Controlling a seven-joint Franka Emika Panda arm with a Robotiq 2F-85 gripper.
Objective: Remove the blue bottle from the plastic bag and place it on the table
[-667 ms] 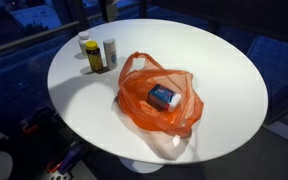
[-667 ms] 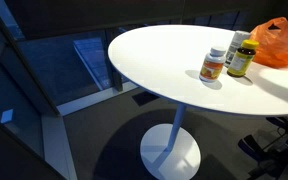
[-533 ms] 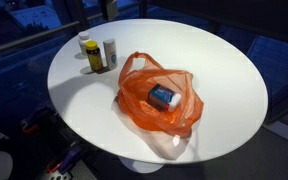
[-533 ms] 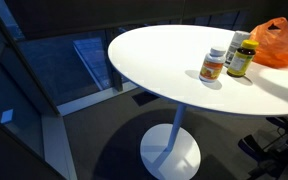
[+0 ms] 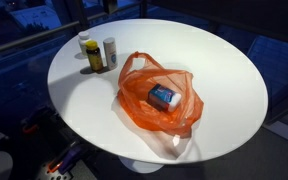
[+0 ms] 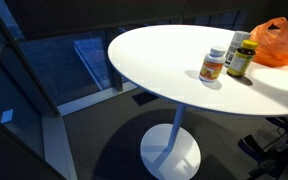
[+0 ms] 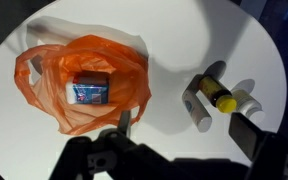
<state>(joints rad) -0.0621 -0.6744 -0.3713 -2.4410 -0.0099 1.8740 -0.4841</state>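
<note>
Nothing has shifted: the end effector (image 7: 184, 138) hangs spread and empty, the blue bottle (image 7: 89, 92) ahead of it untouched inside the orange plastic bag (image 7: 119, 62), so extraction has yet to begin

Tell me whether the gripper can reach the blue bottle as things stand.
Probably yes: the orange bag lies open at the top, the blue bottle shows uncovered inside, and the gripper hangs above with nothing between.

Bottle (image 5: 162, 96) lies in the bag (image 5: 134, 95) on the table (image 5: 224, 70), pill bottles (image 5: 96, 53) well apart
</note>
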